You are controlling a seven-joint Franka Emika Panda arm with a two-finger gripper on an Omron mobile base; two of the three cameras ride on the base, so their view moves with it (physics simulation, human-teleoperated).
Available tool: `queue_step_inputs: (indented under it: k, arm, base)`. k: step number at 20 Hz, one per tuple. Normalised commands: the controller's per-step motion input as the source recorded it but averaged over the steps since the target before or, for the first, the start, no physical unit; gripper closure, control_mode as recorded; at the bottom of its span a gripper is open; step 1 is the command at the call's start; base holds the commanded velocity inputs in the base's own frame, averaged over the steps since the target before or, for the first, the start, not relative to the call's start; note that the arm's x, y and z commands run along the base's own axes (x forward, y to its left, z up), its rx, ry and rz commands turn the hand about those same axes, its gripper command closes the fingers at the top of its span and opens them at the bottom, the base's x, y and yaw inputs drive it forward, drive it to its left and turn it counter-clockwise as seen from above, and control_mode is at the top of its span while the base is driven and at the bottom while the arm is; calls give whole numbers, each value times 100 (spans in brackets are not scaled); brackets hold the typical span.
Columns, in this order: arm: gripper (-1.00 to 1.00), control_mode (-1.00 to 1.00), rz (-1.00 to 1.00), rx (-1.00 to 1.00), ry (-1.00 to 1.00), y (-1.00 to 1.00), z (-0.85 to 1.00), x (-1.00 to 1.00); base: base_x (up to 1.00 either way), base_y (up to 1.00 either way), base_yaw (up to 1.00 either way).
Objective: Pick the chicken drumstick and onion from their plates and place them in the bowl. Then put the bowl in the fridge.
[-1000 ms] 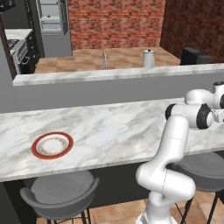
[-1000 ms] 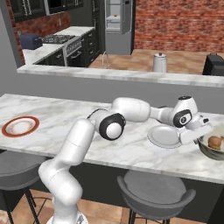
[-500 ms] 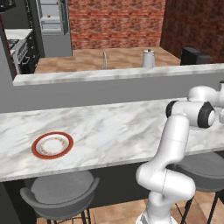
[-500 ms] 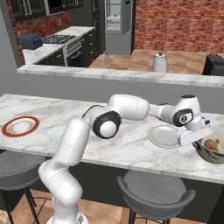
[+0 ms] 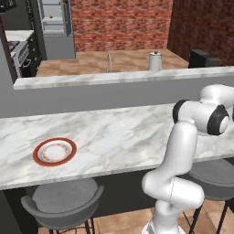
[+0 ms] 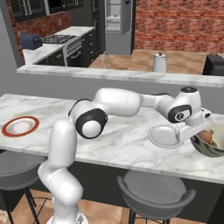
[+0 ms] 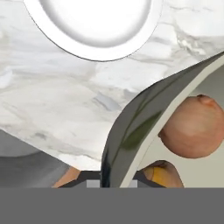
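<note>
Pale greyish-cream, with a dark glossy outside, the bowl is held just above the right end of the marble worktop, near its front edge. Inside it lies the onion, round and pinkish-brown, and below it a small golden-brown piece, the chicken drumstick, partly cut off from sight. The tool is closed on the near rim of the bowl, its jaws pinched together over the wall. Just beside the bowl, not touching it, rests a plain white plate with nothing on it. Well apart, at the left end of the worktop, lies the red-rimmed plate, also bare. Beyond the raised grey ledge, the silver-grey fridge stands against the far wall.
</note>
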Motion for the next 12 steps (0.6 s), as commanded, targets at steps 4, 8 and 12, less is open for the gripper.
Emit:
queue_step_inputs:
  k: [4,8,12]
  arm:
    - [100,-100,23,-12,-13,39,36,-31]
    - [100,-100,27,-16,0,37,40,-32]
    - [100,-100,28,-20,0,41,39,-35]
  base:
    - [0,0,0]
    - [0,0,0]
    - [0,0,0]
